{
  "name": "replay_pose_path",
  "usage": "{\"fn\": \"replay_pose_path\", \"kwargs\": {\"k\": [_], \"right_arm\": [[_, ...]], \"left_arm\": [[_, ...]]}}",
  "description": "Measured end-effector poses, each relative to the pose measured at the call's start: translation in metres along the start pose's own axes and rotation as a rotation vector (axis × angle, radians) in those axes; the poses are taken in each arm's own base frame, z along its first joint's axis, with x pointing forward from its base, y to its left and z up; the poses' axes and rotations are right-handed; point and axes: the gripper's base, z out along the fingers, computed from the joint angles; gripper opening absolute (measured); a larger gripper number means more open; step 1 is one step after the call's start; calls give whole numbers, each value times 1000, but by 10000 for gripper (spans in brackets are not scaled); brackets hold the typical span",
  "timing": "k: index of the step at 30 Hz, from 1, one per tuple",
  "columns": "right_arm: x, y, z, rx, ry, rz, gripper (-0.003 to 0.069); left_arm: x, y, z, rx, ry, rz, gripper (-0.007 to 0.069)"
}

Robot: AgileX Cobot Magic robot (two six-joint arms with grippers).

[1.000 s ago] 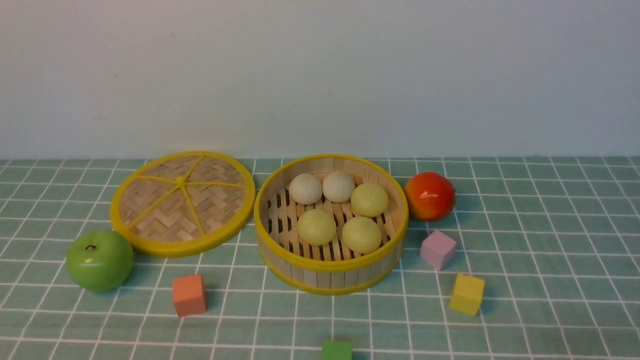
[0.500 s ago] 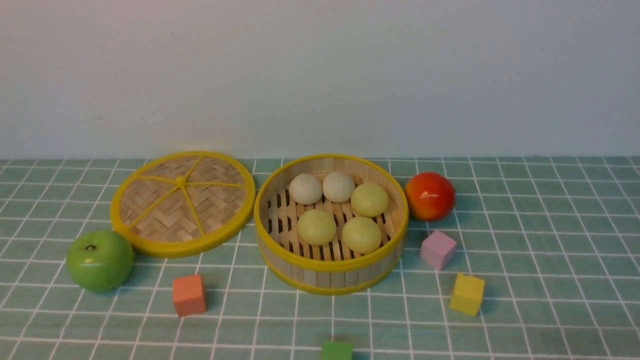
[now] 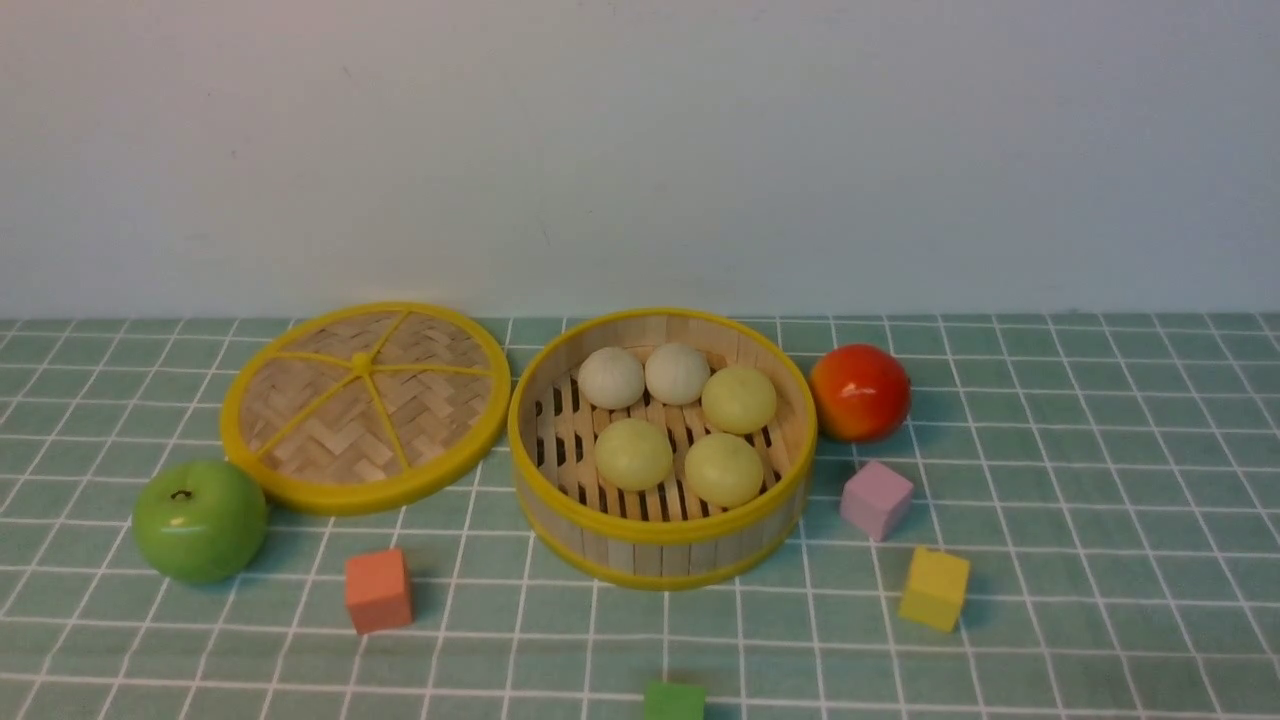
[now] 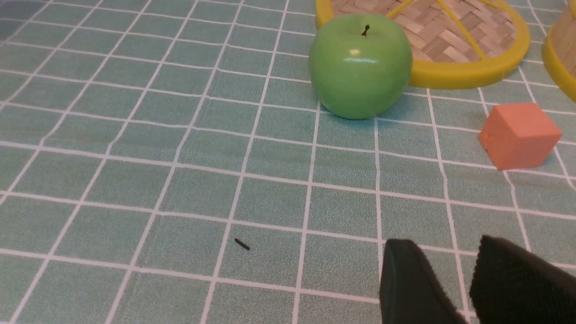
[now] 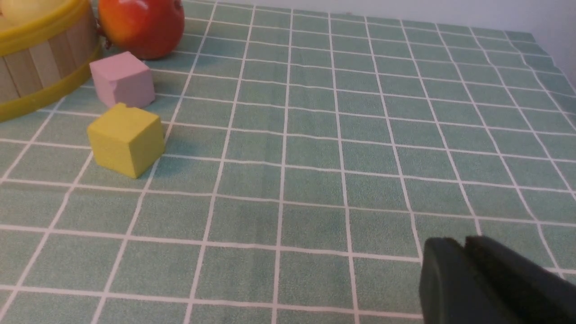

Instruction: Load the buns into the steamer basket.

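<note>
The steamer basket stands mid-table in the front view. Inside it lie the buns: two off-white ones at the back and three pale yellow-green ones. The basket's wall also shows in the right wrist view and its rim at the edge of the left wrist view. Neither gripper shows in the front view. My left gripper hovers over bare cloth, slightly open and empty. My right gripper is shut and empty over bare cloth.
The flat woven lid lies left of the basket, a green apple in front of it. A red-orange fruit sits right of the basket. Cubes lie around: orange, pink, yellow, green.
</note>
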Motion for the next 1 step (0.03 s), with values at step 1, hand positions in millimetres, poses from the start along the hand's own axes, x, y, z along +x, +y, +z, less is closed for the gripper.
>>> {"fn": "replay_pose_path", "kwargs": {"k": [1], "right_arm": [[0, 0, 0, 0, 0, 0, 84]], "left_arm": [[0, 0, 0, 0, 0, 0, 238]]}}
